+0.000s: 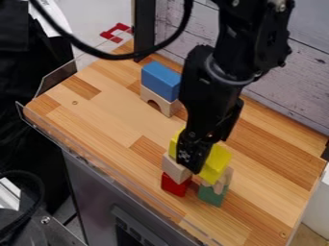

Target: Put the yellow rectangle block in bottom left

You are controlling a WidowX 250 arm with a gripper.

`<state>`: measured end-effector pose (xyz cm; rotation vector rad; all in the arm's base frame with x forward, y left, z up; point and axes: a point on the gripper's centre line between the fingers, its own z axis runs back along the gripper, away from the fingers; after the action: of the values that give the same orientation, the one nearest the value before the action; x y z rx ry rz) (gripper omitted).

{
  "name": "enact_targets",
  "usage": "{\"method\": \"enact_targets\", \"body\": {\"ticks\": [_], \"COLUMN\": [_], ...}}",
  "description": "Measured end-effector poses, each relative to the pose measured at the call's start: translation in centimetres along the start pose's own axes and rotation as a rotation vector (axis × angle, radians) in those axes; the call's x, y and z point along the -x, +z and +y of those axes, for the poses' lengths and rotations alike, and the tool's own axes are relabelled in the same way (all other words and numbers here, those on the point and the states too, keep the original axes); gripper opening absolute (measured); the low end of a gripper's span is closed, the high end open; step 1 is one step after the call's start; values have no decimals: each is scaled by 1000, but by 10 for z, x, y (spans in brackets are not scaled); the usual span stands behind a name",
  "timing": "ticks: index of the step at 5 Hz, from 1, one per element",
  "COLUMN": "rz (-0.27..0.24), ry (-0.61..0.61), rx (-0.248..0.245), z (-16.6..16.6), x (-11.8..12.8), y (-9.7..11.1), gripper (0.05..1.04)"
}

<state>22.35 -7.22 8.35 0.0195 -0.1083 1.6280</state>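
The black gripper (194,156) hangs down over the small block structure in the lower middle of the table. It covers the middle of the yellow block (216,164), whose parts show on both sides of it. This yellow block is at the top of the structure, over a plain wood block (175,170) on the left and a plain wood piece (222,181) on the right. Whether the gripper holds the yellow block is hidden.
Under the plain wood pieces are a red block (174,185) and a green block (211,194). Farther back, a blue block (160,80) rests on a plain wood arch (158,100). A clear rim (96,166) edges the wooden table (106,113); a wall stands behind.
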Motion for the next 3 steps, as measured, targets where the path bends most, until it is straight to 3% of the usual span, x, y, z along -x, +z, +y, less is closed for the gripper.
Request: {"method": "enact_targets", "body": {"ticks": [1, 2, 3], "rz": [2, 6, 6], "ry": [15, 11, -2], "rx": [-20, -18, -20], "z": [-1, -1, -1], "x": [0, -3, -5], "y": [-8, -13, -13], "gripper": [967, 684, 578]}}
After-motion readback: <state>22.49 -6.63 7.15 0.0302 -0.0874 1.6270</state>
